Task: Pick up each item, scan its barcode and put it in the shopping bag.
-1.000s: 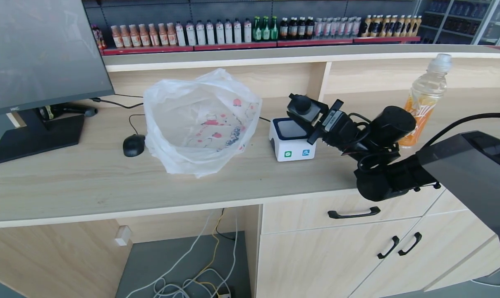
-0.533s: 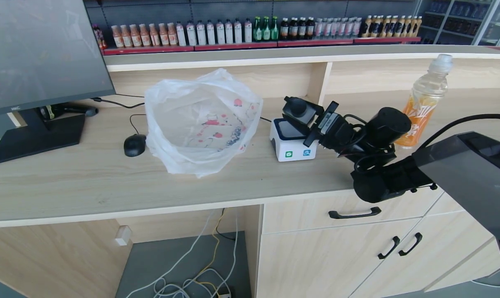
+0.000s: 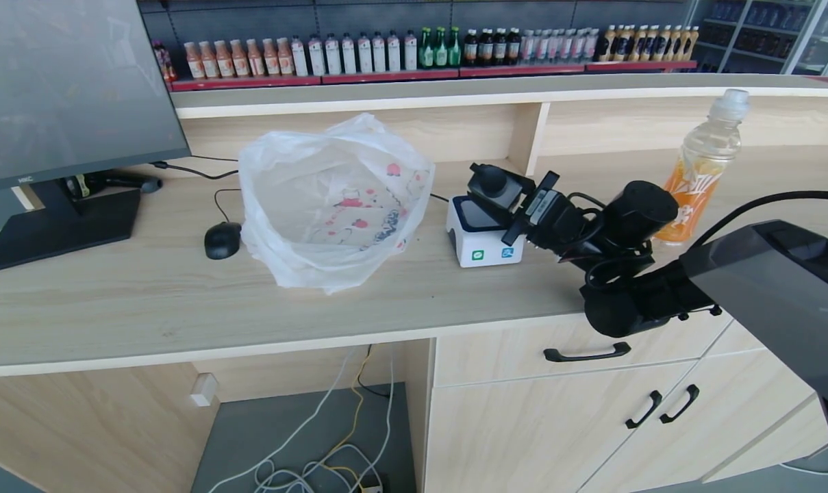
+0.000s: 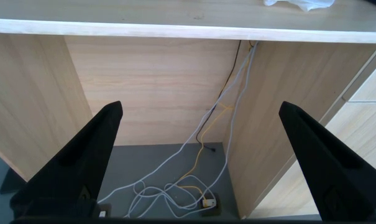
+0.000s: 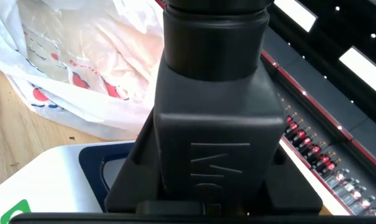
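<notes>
passable along front counter strip (image 3: 146, 301) | shopping bag (image 3: 331, 205) mouth open upward | narrow gap to scanner (image 3: 482, 253) | above scanner blocked — right gripper (image 3: 516, 198) clamping dark item (image 3: 490, 179)

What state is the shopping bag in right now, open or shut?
Open: the shopping bag stands on the counter with its rim spread wide, mouth facing up.

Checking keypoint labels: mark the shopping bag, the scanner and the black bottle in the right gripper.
shopping bag (image 3: 331, 205), head view, front wall
scanner (image 3: 485, 255), head view, white front face
black bottle (image 5: 215, 137), right wrist view, body below cap
</notes>
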